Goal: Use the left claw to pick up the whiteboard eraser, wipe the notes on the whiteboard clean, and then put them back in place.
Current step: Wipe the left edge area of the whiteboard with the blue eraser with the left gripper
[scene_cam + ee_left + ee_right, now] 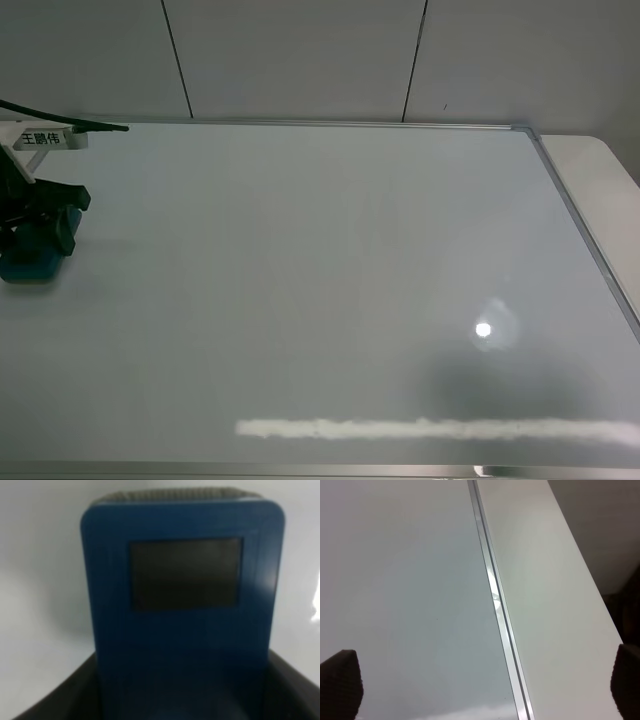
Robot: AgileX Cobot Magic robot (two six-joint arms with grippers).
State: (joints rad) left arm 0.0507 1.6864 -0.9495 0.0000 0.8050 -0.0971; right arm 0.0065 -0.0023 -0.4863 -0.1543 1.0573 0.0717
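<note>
- The black two-fingered left claw (38,232) pinches the small teal-blue rectangular whiteboard eraser (185,630). Its dark fingers (55,700) press against both sides of the block.
- The eraser sits directly beneath the claw, resting on the large glossy white whiteboard (330,280).
- The black right gripper (485,690) is spread wide, with the board's thin silver metal frame (492,590) running below it.

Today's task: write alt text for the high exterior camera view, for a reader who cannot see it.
A black two-fingered left gripper grips a teal-blue rectangular whiteboard eraser at the left edge of a large glossy white whiteboard with a thin silver frame. No writing shows on the board; a bright glare spot shines lower right.
</note>
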